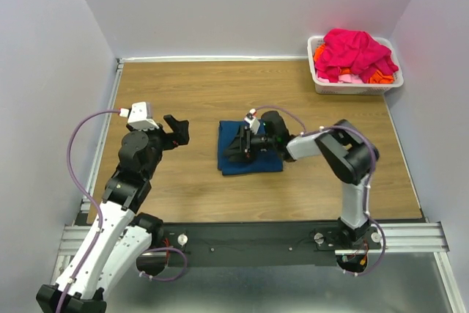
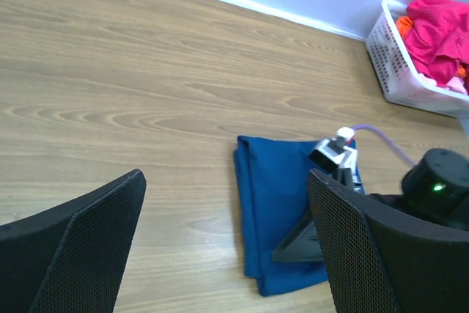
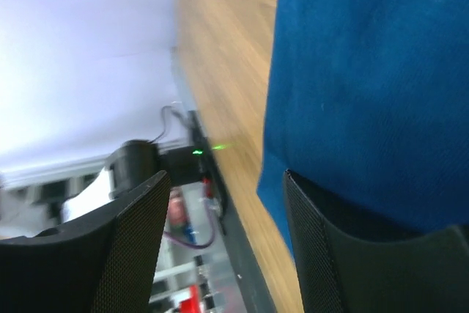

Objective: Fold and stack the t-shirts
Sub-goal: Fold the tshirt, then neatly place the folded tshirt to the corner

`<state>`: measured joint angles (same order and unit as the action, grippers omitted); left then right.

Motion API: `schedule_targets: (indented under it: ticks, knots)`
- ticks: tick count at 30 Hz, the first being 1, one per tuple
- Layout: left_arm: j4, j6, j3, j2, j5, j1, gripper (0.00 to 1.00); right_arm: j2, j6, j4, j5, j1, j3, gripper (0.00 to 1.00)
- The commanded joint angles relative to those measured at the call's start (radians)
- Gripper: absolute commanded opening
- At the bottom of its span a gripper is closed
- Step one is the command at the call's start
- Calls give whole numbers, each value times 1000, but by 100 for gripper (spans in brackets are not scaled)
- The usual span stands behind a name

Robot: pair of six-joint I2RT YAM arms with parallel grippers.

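While the folded dark teal-blue cloth t-shirt [image 1: 254, 165] is lying as a compact rectangle at the middle of the wooden table [image 1: 183, 93], the right gripper [image 3: 223, 196] is hanging low over it. Its two black fingers are standing apart with nothing pinched between them; whether either is touching the cloth I cannot tell. The left gripper [image 2: 226, 185] is hovering to the left of the shirt, well apart from it, jaws spread wide and empty. Bright magenta-pink t-shirts [image 1: 355, 49] and an orange one [image 1: 381, 76] are sitting heaped in the white plastic basket [image 1: 352, 86] at the far right corner. By my judgement, the blue shirt's fold is looking finished and the heap is waiting. The next move is calling for the right arm to lift clear without dragging the fold, then reach to the basket and draw one garment out.
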<state>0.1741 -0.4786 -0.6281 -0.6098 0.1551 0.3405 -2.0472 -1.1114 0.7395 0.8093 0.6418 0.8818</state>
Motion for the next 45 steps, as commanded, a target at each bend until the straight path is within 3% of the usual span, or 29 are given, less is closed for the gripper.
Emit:
schedule_targets:
  ticks: [1, 3, 6, 9, 10, 13, 23, 29, 32, 33, 34, 35, 37, 40, 42, 43, 45]
  knots:
    - [-27, 104, -34, 5, 81, -5, 98, 206, 385, -630, -276, 6, 149, 70]
    - [-39, 156, -59, -22, 118, -5, 98, 302, 488, -827, -451, -14, 166, 69]
    - [-47, 192, -73, -62, 153, -5, 98, 375, 570, -1010, -582, -79, 158, 65]
    - [-61, 205, -56, -83, 164, -3, 98, 450, 646, -1101, -729, -135, 134, 57]
    - [-68, 202, -38, -87, 159, -5, 98, 459, 662, -1136, -746, -152, 126, 49]
    - [-64, 202, -38, -97, 146, -5, 98, 486, 706, -1161, -718, -218, 108, 41]
    - [-58, 212, -42, -116, 124, -6, 98, 322, 752, -1148, -581, -235, 186, 40]
    - [-53, 210, -41, -117, 109, -5, 98, 245, 765, -1140, -627, -241, 201, 40]
    - [-54, 210, -41, -117, 106, -5, 98, 249, 782, -1144, -667, -270, 181, 24]
    - [-54, 210, -38, -116, 107, -5, 98, 258, 788, -1146, -682, -281, 158, 11]
    - [-51, 210, -38, -116, 106, -5, 98, 272, 797, -1151, -699, -293, 149, 11]
    - [-51, 212, -39, -114, 106, -6, 98, 303, 811, -1158, -749, -306, 138, 1]
    - [-50, 210, -38, -107, 106, -6, 98, 327, 867, -1210, -838, -341, 132, 1]
    - [-50, 210, -36, -96, 110, -6, 98, 334, 958, -1308, -1203, -367, 152, 1]
    - [-53, 212, -35, -91, 103, -6, 98, 328, 940, -1341, -1343, -376, 183, 1]
    - [-54, 210, -33, -93, 98, -5, 98, 320, 926, -1351, -1392, -381, 200, 11]
    - [-58, 210, -33, -94, 84, -5, 98, 300, 869, -1391, -1528, -381, 286, 19]
